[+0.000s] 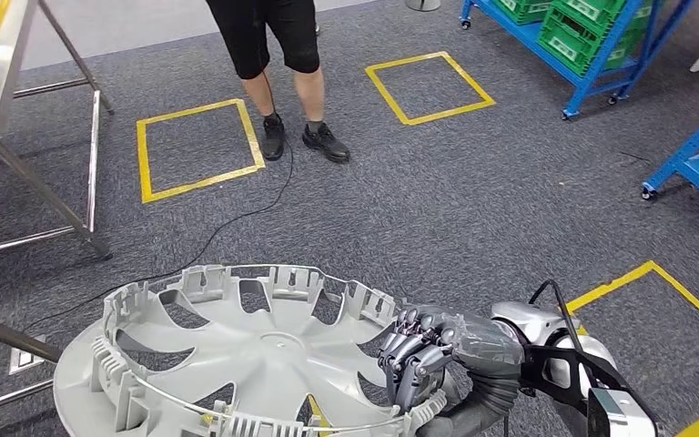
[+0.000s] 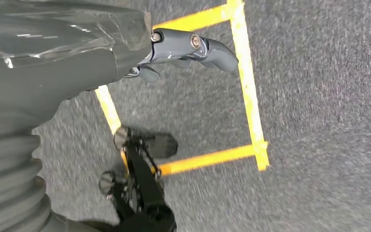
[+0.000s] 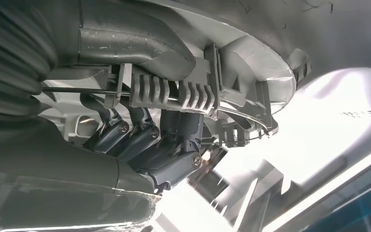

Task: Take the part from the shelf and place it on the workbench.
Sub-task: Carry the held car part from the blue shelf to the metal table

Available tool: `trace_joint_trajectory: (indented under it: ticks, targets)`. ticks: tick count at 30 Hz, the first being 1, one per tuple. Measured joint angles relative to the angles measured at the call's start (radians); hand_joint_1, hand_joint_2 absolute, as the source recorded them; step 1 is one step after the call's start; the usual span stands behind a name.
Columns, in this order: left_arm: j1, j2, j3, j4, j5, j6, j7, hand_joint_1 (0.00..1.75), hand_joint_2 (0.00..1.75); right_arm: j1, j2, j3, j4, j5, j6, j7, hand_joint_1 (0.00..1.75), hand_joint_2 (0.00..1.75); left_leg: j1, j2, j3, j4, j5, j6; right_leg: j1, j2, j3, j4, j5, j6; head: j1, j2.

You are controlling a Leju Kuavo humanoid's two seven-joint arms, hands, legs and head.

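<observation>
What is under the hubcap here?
Grey carpet and a strip of yellow tape show through its openings. The right hand grips the hubcap rim; the rest beneath is covered.

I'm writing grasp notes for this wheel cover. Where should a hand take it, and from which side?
At the rim, from the robot's right, as the right hand grips it now: fingers curl over the edge into a gap between spokes, thumb against the outside of the rim. The wheel cover lies inner side up, wide and thin, so only its clip-lined rim and openings offer a hold.
</observation>
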Motion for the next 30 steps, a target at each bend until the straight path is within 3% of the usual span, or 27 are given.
trace_joint_trajectory:
  ticks: [1, 3, 5, 7, 8, 10, 11, 12, 14, 15, 17, 18, 20, 21, 23, 25, 27, 28, 30]
  targets:
    - [0.001, -0.002, 0.000, 0.000, -0.001, -0.015, 0.001, 0.00, 1.75, 0.000, -0.001, 0.000, 0.001, -0.001, 0.005, -0.001, 1.75, 1.75, 0.003, -0.018, 0.001, 0.002, -0.001, -0.002, -0.005, 0.004, 0.016, -0.044, 0.026, 0.012, 0.000, 0.000]
    - [0.004, -0.003, 0.000, 0.000, -0.001, -0.040, 0.010, 0.00, 1.75, -0.003, -0.002, 0.002, 0.002, 0.002, 0.013, -0.001, 1.75, 1.75, 0.006, -0.050, -0.003, 0.013, -0.008, -0.013, -0.017, 0.043, 0.074, -0.183, 0.087, 0.031, 0.002, 0.000]
    - [0.007, -0.002, 0.000, 0.000, 0.000, -0.048, 0.030, 0.00, 1.75, -0.007, -0.002, 0.006, 0.003, 0.009, 0.017, -0.001, 1.75, 1.75, 0.008, -0.076, -0.013, 0.024, -0.014, -0.027, -0.021, 0.073, 0.110, -0.260, 0.118, 0.025, 0.004, 0.000]
    - [0.018, 0.001, 0.003, 0.000, 0.000, -0.040, 0.058, 0.00, 1.75, -0.012, -0.001, 0.012, 0.003, 0.013, 0.016, -0.001, 1.75, 1.75, 0.013, -0.095, -0.020, 0.026, -0.015, -0.040, -0.016, 0.059, 0.115, -0.267, 0.123, 0.006, 0.004, 0.000]
    - [0.025, 0.004, 0.005, 0.000, 0.001, -0.031, 0.072, 0.00, 1.75, -0.015, -0.001, 0.015, 0.003, 0.014, 0.015, -0.001, 1.75, 1.75, 0.016, -0.086, -0.023, 0.028, -0.017, -0.045, -0.014, 0.048, 0.118, -0.270, 0.123, 0.000, 0.004, 0.000]
    - [0.033, 0.010, 0.009, 0.000, 0.001, -0.011, 0.090, 0.00, 1.75, -0.017, -0.001, 0.020, 0.004, 0.014, 0.012, -0.004, 1.75, 1.75, 0.016, -0.025, -0.045, 0.071, -0.040, -0.054, -0.013, 0.025, 0.126, -0.276, 0.123, -0.013, 0.001, 0.000]
    - [0.034, 0.014, 0.011, 0.000, 0.001, -0.004, 0.095, 0.00, 1.75, -0.016, -0.002, 0.021, 0.006, 0.014, 0.010, -0.008, 1.75, 1.75, 0.016, 0.013, -0.071, 0.122, -0.065, -0.057, -0.011, 0.012, 0.130, -0.277, 0.120, -0.019, 0.000, 0.000]
    - [0.033, 0.016, 0.012, 0.000, 0.001, 0.002, 0.098, 0.00, 1.75, -0.015, -0.003, 0.022, 0.008, 0.014, 0.009, -0.012, 1.75, 1.75, 0.017, 0.036, -0.106, 0.187, -0.093, -0.059, -0.007, -0.002, 0.133, -0.277, 0.117, -0.024, -0.001, 0.000]
    - [0.033, 0.019, 0.013, 0.000, 0.001, 0.007, 0.103, 0.00, 1.75, -0.014, -0.004, 0.024, 0.014, 0.014, 0.007, -0.019, 1.75, 1.75, 0.020, 0.048, -0.167, 0.294, -0.125, -0.062, -0.002, -0.029, 0.135, -0.277, 0.112, -0.029, -0.001, 0.000]
    - [0.035, 0.019, 0.013, 0.000, 0.001, 0.008, 0.104, 0.00, 1.75, -0.014, -0.005, 0.025, 0.017, 0.014, 0.006, -0.020, 1.75, 1.75, 0.021, 0.051, -0.174, 0.299, -0.116, -0.063, -0.001, -0.042, 0.137, -0.277, 0.109, -0.029, -0.001, 0.000]
    - [0.036, 0.021, 0.014, 0.000, 0.001, 0.009, 0.105, 0.00, 1.75, -0.014, -0.006, 0.027, 0.020, 0.014, 0.006, -0.023, 1.75, 1.75, 0.020, 0.069, -0.129, 0.201, -0.055, -0.062, 0.000, -0.067, 0.143, -0.277, 0.102, -0.026, -0.001, 0.000]
    - [0.036, 0.022, 0.014, 0.000, 0.001, 0.010, 0.106, 0.00, 1.75, -0.014, -0.006, 0.028, 0.021, 0.014, 0.006, -0.024, 1.75, 1.75, 0.017, 0.095, -0.093, 0.133, -0.029, -0.059, 0.002, -0.077, 0.148, -0.277, 0.097, -0.022, -0.001, 0.000]
    - [0.034, 0.025, 0.014, 0.000, 0.001, 0.011, 0.106, 0.00, 1.75, -0.015, -0.007, 0.028, 0.021, 0.014, 0.005, -0.025, 1.75, 1.75, 0.008, 0.135, -0.047, 0.050, -0.004, -0.050, 0.009, -0.095, 0.156, -0.278, 0.089, -0.013, 0.001, 0.000]
    - [0.034, 0.026, 0.015, 0.000, 0.001, 0.011, 0.106, 0.00, 1.75, -0.015, -0.007, 0.028, 0.022, 0.014, 0.005, -0.026, 1.75, 1.75, 0.003, 0.139, -0.044, 0.042, -0.007, -0.045, 0.011, -0.105, 0.158, -0.279, 0.087, -0.008, 0.002, 0.000]
    - [0.036, 0.030, 0.017, 0.000, 0.001, 0.011, 0.106, 0.00, 1.75, -0.016, -0.008, 0.029, 0.023, 0.014, 0.004, -0.027, 1.75, 1.75, 0.003, 0.114, -0.041, 0.035, -0.004, -0.033, 0.009, -0.120, 0.163, -0.281, 0.081, 0.002, 0.002, 0.000]
    - [0.036, 0.035, 0.020, 0.000, 0.001, 0.015, 0.107, 0.00, 1.75, -0.015, -0.009, 0.029, 0.024, 0.014, 0.004, -0.028, 1.75, 1.75, 0.006, 0.087, -0.031, 0.023, 0.001, -0.020, 0.003, -0.082, 0.149, -0.248, 0.062, 0.005, 0.004, 0.000]
    - [0.031, 0.036, 0.023, 0.000, 0.001, 0.025, 0.109, 0.00, 1.75, -0.013, -0.013, 0.029, 0.026, 0.015, 0.003, -0.031, 1.75, 1.75, 0.008, 0.059, -0.025, 0.018, 0.003, -0.010, 0.000, -0.023, 0.090, -0.136, 0.020, -0.003, 0.007, 0.000]
    - [0.029, 0.035, 0.025, 0.000, 0.001, 0.030, 0.112, 0.00, 1.75, -0.011, -0.015, 0.029, 0.028, 0.016, 0.002, -0.033, 1.75, 1.75, 0.007, 0.044, -0.025, 0.018, 0.002, -0.007, 0.000, -0.009, 0.049, -0.066, -0.002, -0.006, 0.008, 0.000]
    - [0.028, 0.033, 0.027, 0.000, 0.000, 0.037, 0.116, 0.00, 1.75, -0.009, -0.019, 0.029, 0.034, 0.019, 0.000, -0.039, 1.75, 1.75, 0.006, 0.020, -0.025, 0.019, 0.001, -0.006, 0.000, -0.002, -0.007, 0.022, -0.021, -0.006, 0.009, 0.000]
